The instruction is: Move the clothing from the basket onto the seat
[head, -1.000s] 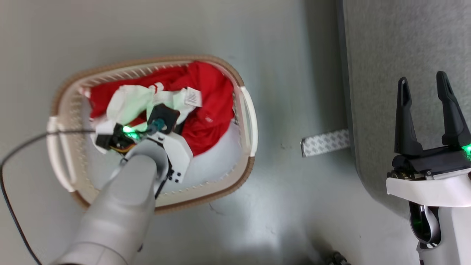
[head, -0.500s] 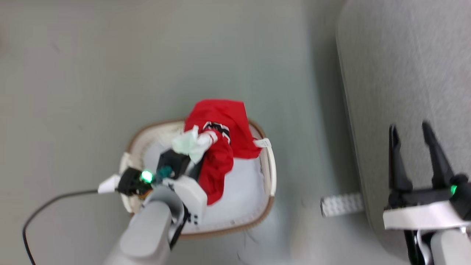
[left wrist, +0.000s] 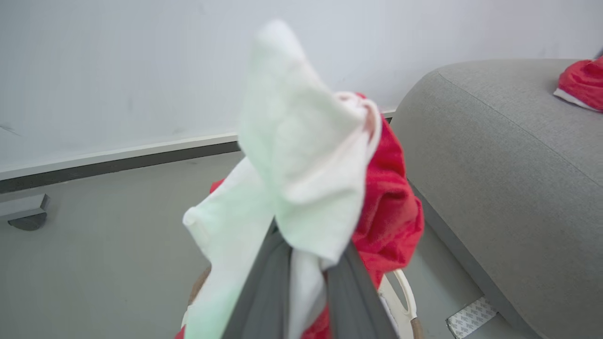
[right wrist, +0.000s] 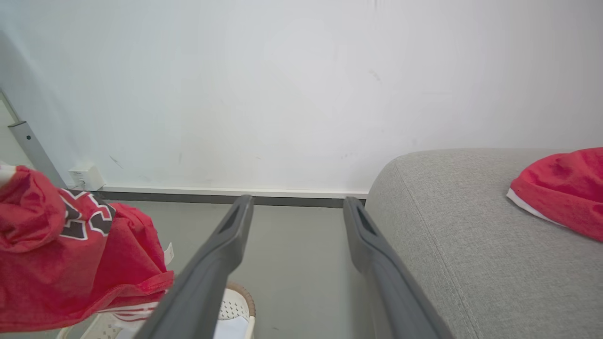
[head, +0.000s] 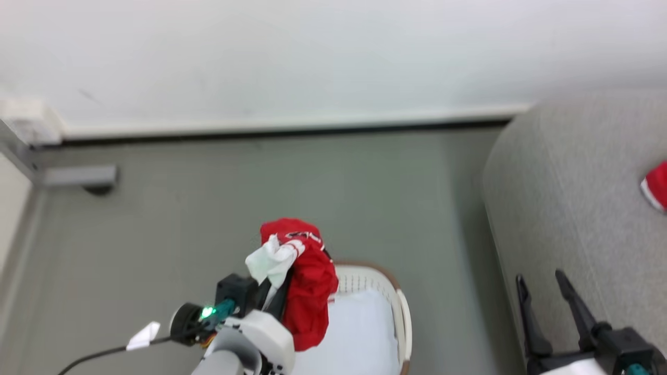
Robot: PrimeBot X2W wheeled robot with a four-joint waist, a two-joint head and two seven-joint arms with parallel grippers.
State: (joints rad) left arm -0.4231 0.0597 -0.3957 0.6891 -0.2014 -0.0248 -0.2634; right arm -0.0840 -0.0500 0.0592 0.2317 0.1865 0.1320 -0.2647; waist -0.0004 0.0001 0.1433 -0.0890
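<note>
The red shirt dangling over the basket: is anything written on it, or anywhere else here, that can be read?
No text here can be read.
Dark white-edged print on the lifted clothing: folded, characters cannot be made out.
Small white label at its edge: too small to read.
Patterned strip on the floor by the seat: no legible words.

White wall [head: 312, 52] — grey floor [head: 260, 182]

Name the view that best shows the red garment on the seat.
Right wrist view: the red garment lies largest on the seat. Head and left wrist views show smaller pieces at their right edges.
</note>
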